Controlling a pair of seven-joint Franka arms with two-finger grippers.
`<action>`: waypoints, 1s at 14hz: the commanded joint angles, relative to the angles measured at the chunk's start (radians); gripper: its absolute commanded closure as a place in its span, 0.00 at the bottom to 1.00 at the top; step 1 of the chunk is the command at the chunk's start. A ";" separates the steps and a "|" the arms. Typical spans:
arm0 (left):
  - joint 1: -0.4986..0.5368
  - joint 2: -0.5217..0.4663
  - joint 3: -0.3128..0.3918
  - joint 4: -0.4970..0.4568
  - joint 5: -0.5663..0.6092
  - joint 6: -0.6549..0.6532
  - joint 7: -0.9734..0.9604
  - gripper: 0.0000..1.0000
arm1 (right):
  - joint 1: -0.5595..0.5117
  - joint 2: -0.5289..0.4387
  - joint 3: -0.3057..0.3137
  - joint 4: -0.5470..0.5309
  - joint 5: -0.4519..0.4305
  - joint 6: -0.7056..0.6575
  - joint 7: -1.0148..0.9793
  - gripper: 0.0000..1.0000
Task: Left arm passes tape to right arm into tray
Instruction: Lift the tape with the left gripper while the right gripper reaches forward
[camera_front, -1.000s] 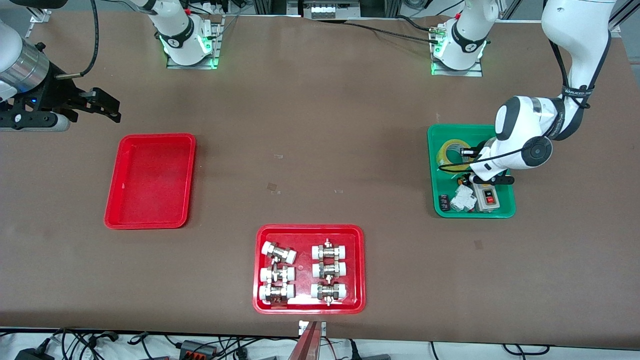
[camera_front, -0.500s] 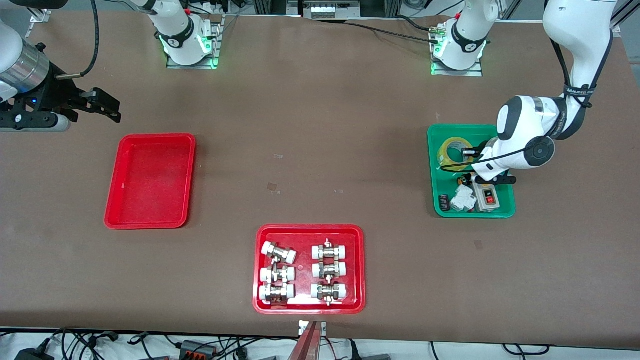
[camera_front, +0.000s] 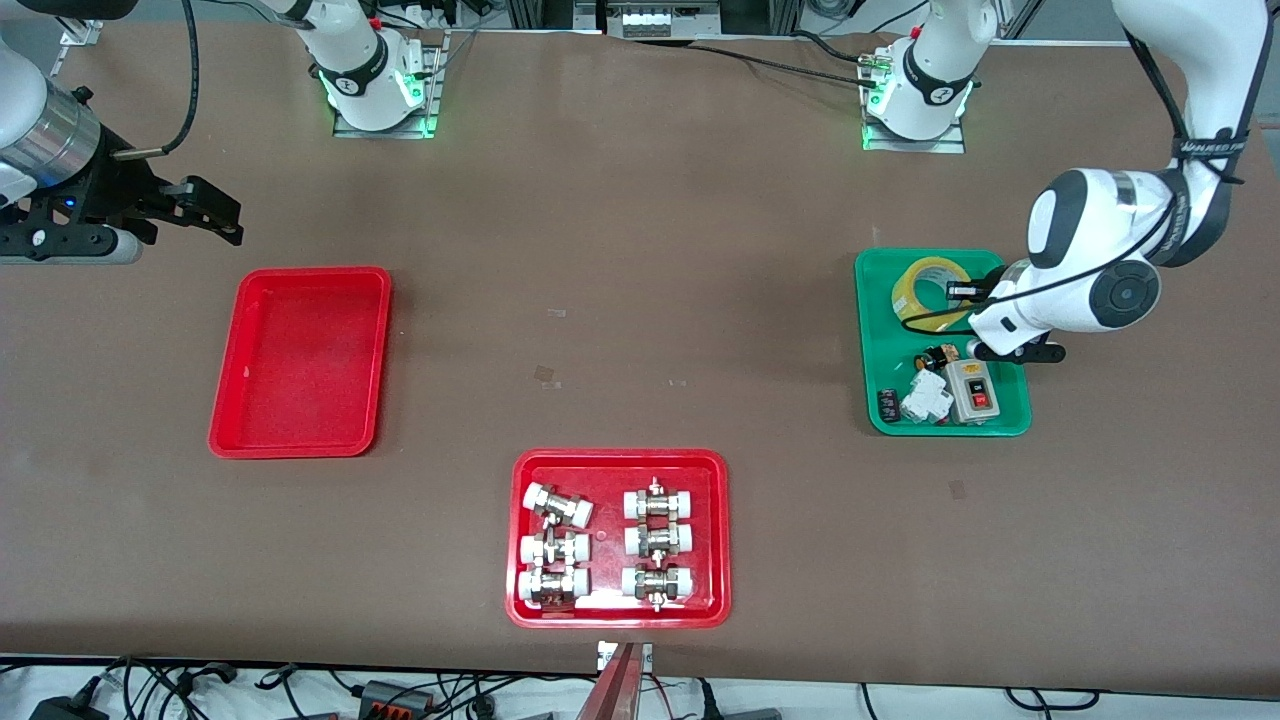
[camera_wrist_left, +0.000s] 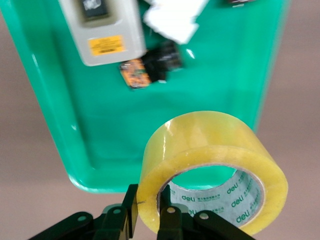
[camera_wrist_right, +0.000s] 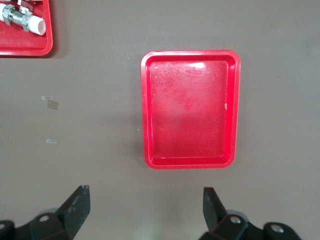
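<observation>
At right of the front frame, the left gripper (camera_wrist_left: 146, 220) pinches the light, stiff tape (camera_front: 930, 288) through its wall over the green tray (camera_front: 875, 390); the waiting right gripper (camera_wrist_right: 146, 207), upper left, gapes wide.

The left arm (camera_front: 1190, 120) reaches down from its base with the elbow bent, its wrist block (camera_front: 1090, 290) turned sideways; the left gripper (camera_wrist_left: 147, 220) is clamped, one finger inside and one outside what it holds; the right arm (camera_front: 30, 130) waits at its end of the table, the right gripper (camera_wrist_right: 145, 210) held wide apart in the air.
</observation>
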 joint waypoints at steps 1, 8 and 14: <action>0.001 -0.005 -0.041 0.119 -0.084 -0.125 0.019 1.00 | -0.002 0.008 0.000 0.002 0.001 -0.010 0.002 0.00; -0.045 0.039 -0.222 0.271 -0.222 -0.125 -0.065 1.00 | 0.003 0.112 0.005 0.011 0.005 -0.035 -0.015 0.00; -0.186 0.234 -0.228 0.503 -0.317 -0.100 -0.197 1.00 | -0.002 0.155 0.005 0.022 0.091 -0.040 -0.038 0.00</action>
